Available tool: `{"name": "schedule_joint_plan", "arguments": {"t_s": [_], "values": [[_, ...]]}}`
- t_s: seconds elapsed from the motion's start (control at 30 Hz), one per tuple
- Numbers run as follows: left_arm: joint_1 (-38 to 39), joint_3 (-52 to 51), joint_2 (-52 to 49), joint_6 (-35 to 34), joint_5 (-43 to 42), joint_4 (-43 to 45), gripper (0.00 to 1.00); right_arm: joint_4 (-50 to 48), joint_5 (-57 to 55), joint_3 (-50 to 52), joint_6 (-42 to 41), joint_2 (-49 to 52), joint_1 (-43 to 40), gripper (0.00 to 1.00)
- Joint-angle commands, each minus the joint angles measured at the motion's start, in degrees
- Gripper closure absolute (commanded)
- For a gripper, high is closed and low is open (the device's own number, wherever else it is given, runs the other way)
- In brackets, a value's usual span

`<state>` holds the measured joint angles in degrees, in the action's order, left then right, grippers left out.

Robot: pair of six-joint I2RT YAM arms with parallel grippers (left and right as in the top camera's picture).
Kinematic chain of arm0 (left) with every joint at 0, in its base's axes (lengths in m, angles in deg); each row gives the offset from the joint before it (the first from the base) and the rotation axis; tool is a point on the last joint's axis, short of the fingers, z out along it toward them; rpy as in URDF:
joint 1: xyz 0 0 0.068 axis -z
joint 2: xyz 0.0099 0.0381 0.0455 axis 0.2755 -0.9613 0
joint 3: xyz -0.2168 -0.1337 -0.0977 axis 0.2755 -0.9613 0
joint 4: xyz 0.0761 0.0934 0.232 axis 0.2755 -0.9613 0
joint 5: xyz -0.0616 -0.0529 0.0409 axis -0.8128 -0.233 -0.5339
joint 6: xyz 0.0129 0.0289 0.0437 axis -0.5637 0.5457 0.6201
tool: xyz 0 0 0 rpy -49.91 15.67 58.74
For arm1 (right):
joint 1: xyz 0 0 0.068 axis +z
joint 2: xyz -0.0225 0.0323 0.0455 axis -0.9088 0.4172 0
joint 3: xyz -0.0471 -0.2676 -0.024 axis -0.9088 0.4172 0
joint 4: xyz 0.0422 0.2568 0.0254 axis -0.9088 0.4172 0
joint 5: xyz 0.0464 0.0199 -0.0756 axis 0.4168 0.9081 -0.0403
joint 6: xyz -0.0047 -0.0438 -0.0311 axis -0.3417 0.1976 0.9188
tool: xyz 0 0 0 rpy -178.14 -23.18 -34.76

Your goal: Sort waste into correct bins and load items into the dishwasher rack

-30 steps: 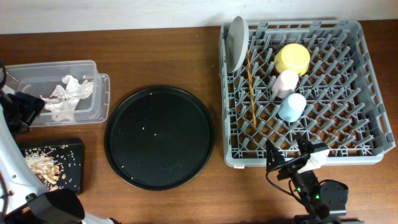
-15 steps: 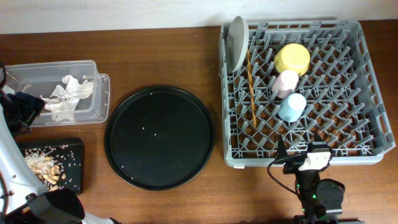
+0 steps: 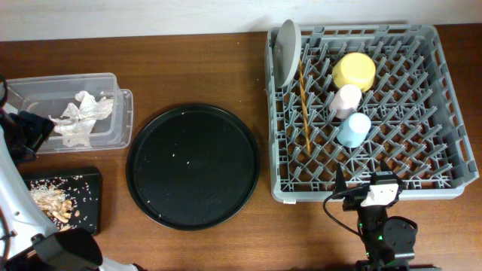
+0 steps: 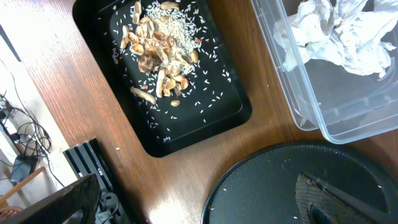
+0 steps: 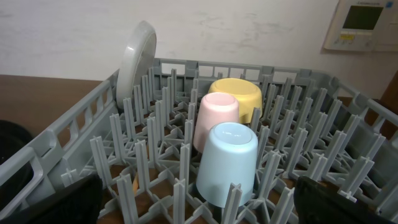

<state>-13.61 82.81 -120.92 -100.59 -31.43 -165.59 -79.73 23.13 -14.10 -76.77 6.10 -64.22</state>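
Just off the rack point(image 3: 444, 190) front rim, right gripper point(image 3: 364, 184) gapes empty (left gripper point(image 3: 32, 132) likewise, beside the clear box point(image 3: 124, 120)).

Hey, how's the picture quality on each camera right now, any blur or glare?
Overhead view: evenly lit and sharp, faint sheen on the round black tray. Left wrist view: food scraps crisp, glare on the clear box rim, left pincer a dark blur at the bottom corners. Right wrist view: blue cup clear, right pincer blurred dark.

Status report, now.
Left gripper open, empty; right gripper open, empty. Bowl, pink cup, blue cup, plate, chopsticks in rack. Tissue in clear box, scraps on small black tray. Nothing blocking.
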Motion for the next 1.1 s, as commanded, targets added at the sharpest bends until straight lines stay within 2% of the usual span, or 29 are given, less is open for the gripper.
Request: {"name": "schedule_joint_plan", "arguments": {"t_s": [0.0,0.1,0.17,0.2,0.27,0.4,0.5,0.57,0.6,0.63,0.67,0.7,0.77,0.87,1.07], "values": [[-0.3,0.3,0.5,0.0,0.4,-0.1,0.01,0.0,-0.7,0.6,0.0,-0.7,0.3,0.02],[-0.3,0.3,2.8,0.1,1.4,-0.3,0.01,0.0,-0.7,0.6,0.0,-0.7,0.3,0.02],[0.2,-2.1,9.2,0.1,1.7,-0.3,0.01,0.0,-0.7,0.6,0.0,-0.7,0.3,0.02],[1.3,-6.6,14.0,0.0,3.1,0.5,0.01,0.0,-0.7,0.6,0.0,-0.7,0.3,0.02],[4.4,-21.0,24.6,0.1,4.1,8.4,0.01,0.0,-0.7,0.6,0.0,-0.7,0.3,0.02],[19.3,-61.4,51.9,0.0,4.8,40.1,0.01,0.0,-0.7,0.6,0.0,-0.7,0.3,0.02],[25.6,-77.8,66.6,-0.2,4.9,44.9,0.01,0.0,-0.7,0.6,0.0,-0.7,0.3,0.02],[28.7,-82.1,73.5,2.3,4.9,46.0,0.01,0.0,-0.7,0.6,0.0,-0.7,0.3,0.02],[30.5,-84.2,76.8,7.4,4.9,48.5,0.01,0.0,-0.7,0.6,0.0,-0.7,0.3,0.02],[32.0,-86.2,79.2,10.1,3.8,52.8,0.01,0.0,-0.7,0.6,0.0,-0.7,0.3,0.02],[34.7,-90.2,82.1,15.6,1.1,62.1,0.01,0.0,-0.7,0.6,0.0,-0.7,0.3,0.02],[36.0,-92.5,83.8,16.9,0.3,66.4,0.01,0.0,-0.7,0.6,0.0,-0.7,0.3,0.02],[36.9,-98.6,89.7,16.9,0.2,75.3,0.01,0.0,-0.7,0.6,0.0,-0.7,0.3,0.02],[36.5,-103.4,95.5,16.9,0.3,81.2,0.01,0.0,-0.7,0.6,0.0,-0.7,0.3,0.02],[33.8,-112.8,98.3,16.6,-0.7,101.1,0.01,0.0,-0.7,0.6,0.0,-0.7,0.3,0.01]]}}
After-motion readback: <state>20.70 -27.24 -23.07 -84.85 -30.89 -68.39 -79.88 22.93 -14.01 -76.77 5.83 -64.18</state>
